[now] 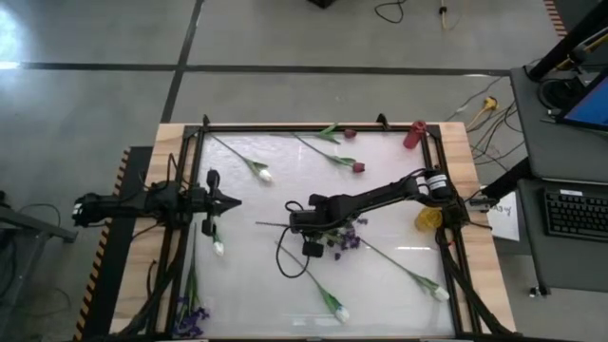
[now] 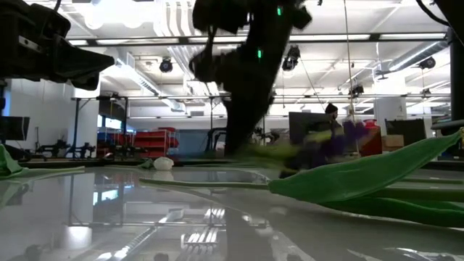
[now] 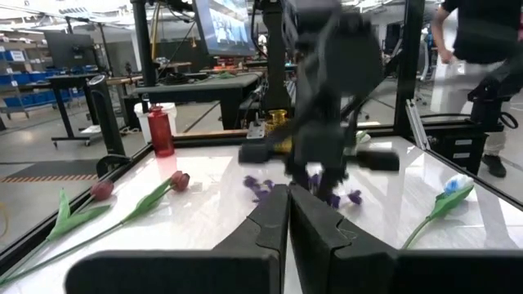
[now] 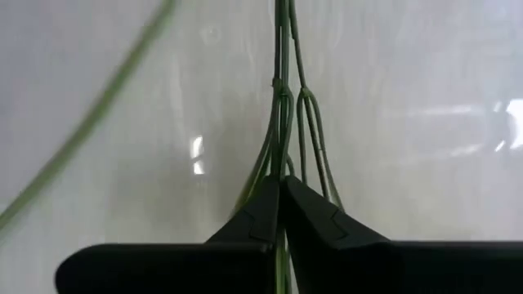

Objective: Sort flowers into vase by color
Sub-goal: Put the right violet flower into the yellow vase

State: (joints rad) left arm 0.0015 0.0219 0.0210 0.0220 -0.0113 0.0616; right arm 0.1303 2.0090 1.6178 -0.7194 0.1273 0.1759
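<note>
High view: purple spray [image 1: 348, 237] mid-table, stem [image 4: 282, 114] pinched by right gripper [image 1: 296, 217]. Crossed nearby by white tulip [image 1: 439, 293] stem; red bud [image 1: 358, 167] beyond. Left gripper [image 1: 231, 200] pressed together, empty, at left edge.

A lab or industrial workshop: bare concrete floor [image 1: 285, 38] with cables [image 1: 484, 104], a keyboard [image 1: 578, 211] on a side desk, a monitor mounted above it, overhead strip lights [image 2: 348, 40], exposed ducts [image 2: 181, 22], red bins [image 2: 148, 139] and blue racks [image 3: 16, 65] behind the framed bench [image 1: 142, 237].
</note>
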